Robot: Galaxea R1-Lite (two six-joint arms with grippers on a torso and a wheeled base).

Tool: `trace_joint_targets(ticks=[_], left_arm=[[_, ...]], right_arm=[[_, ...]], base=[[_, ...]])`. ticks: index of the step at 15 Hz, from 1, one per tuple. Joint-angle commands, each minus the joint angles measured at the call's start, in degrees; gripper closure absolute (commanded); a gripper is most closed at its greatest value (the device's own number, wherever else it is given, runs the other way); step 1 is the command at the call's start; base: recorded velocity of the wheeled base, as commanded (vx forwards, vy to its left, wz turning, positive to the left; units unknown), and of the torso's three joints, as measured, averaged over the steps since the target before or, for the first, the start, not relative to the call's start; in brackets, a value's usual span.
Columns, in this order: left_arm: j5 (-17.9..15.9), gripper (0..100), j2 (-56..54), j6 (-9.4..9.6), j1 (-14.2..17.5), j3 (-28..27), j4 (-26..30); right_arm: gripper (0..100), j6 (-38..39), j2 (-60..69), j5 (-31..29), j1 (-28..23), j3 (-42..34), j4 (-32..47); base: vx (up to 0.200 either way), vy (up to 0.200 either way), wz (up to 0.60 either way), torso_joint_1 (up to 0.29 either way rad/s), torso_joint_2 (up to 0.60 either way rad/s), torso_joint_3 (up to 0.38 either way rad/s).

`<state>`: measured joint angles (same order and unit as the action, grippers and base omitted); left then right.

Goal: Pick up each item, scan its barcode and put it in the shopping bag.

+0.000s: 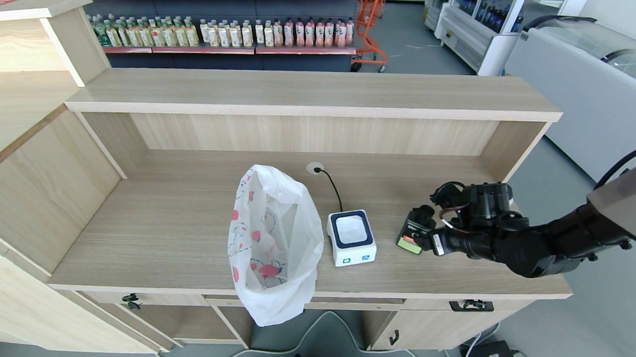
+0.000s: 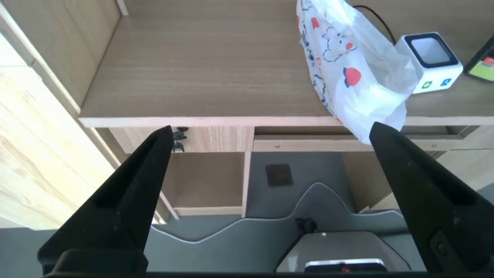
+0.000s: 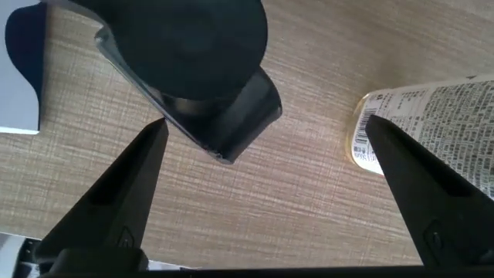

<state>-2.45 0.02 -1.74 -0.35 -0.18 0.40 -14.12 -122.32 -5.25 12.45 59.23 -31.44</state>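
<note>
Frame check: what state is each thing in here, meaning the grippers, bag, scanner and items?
left gripper: open, empty, in front of the counter.
right gripper: open, empty, above the counter.
shopping bag: mouth open, hanging over the counter's front edge.
scanner: window up, cable attached.
dark item: on the counter, not gripped.
white labelled item: standing on the counter, not gripped.

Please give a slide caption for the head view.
Right gripper near a dark item beside the scanner; shopping bag stands open.
</note>
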Motion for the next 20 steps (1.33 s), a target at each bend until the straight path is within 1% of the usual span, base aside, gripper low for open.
trace_joint_targets(ticks=[1, 2, 4, 7, 10, 11, 16, 20], left_arm=[[-0.01, 0, -0.02, -0.01, 0.00, 0.01, -0.05], [-0.01, 0, -0.02, -0.01, 0.00, 0.01, -0.05], [-0.01, 0, -0.02, -0.01, 0.00, 0.01, 0.04], [0.08, 0, -0.02, -0.01, 0.00, 0.01, -0.05], [-0.01, 0, -0.02, -0.01, 0.00, 0.01, 0.04], [-0.01, 0, -0.02, -0.01, 0.00, 0.01, -0.05], [0.08, 0, -0.02, -0.01, 0.00, 0.01, -0.05], [-0.01, 0, -0.02, -0.01, 0.00, 0.01, -0.05]], right_arm=[[0, 0.67, -1.52, -0.02, 0.65, 1.59, -0.38], [0, 1.90, -2.04, 0.16, 1.18, 1.85, -1.78], [0, 3.57, -3.28, 3.58, 1.53, 1.85, -4.33], [0, 3.75, -4.68, 7.19, 1.79, 1.85, -7.14], [0, 3.83, -6.26, 7.36, 2.32, 2.73, -8.64], [100, 3.83, -6.44, 7.45, 2.41, 2.73, -8.64], [100, 3.31, -8.64, 7.36, 2.58, 5.19, -8.73], [100, 2.69, -8.20, 6.92, 2.32, 2.90, -13.30]], base=[[0.000, 0.000, 0.00, 0.000, 0.00, 0.000], [0.000, 0.000, 0.00, 0.000, 0.00, 0.000], [0.000, 0.000, 0.00, 0.000, 0.00, 0.000], [0.000, 0.000, 0.00, 0.000, 0.00, 0.000], [0.000, 0.000, 0.00, 0.000, 0.00, 0.000], [0.000, 0.000, 0.00, 0.000, 0.00, 0.000], [0.000, 0.000, 0.00, 0.000, 0.00, 0.000], [0.000, 0.000, 0.00, 0.000, 0.00, 0.000]])
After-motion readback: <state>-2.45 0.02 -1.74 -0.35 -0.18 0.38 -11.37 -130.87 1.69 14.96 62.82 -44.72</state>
